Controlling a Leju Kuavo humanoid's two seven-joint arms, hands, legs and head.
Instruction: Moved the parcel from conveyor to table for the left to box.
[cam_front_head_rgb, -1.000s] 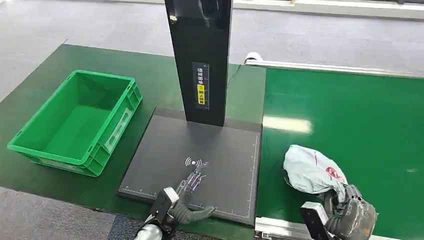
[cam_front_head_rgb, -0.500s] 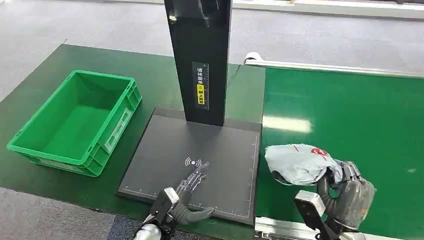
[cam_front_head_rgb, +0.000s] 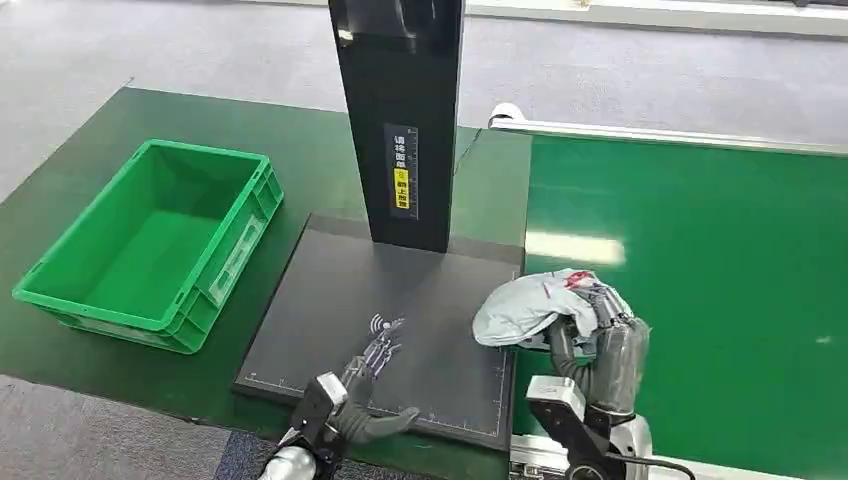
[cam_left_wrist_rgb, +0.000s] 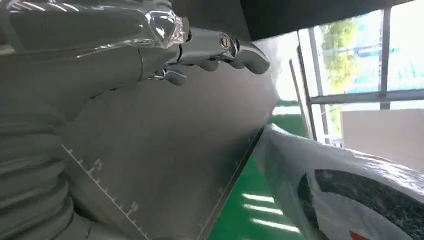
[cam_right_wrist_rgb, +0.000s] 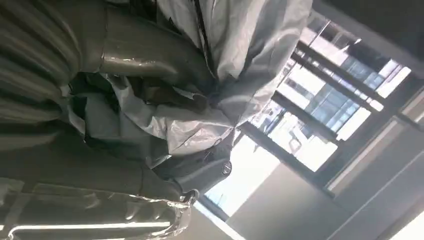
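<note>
Grey crumpled plastic, the parcel (cam_front_head_rgb: 535, 303) has come off the green conveyor (cam_front_head_rgb: 700, 260) in the head view and now hangs over the black pad's (cam_front_head_rgb: 330, 300) edge on the worktop (cam_front_head_rgb: 120, 120), gripped by my right robot hand (cam_front_head_rgb: 598, 335); set-down looks close. My left robot hand (cam_front_head_rgb: 370, 385) waits with fingers spread. The left wrist view shows the parcel (cam_left_wrist_rgb: 340, 185) arriving; the right wrist view shows its film bunched in my fingers (cam_right_wrist_rgb: 165, 100).

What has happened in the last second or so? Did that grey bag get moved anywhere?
Yes. The right hand, gripping the grey parcel throughout, has lifted it off the green conveyor and carried it to the robot's left, so it now hangs over the right edge of the black scanner plate. The left hand stays open over the plate, having drawn back slightly. The green crate has not moved.
</note>
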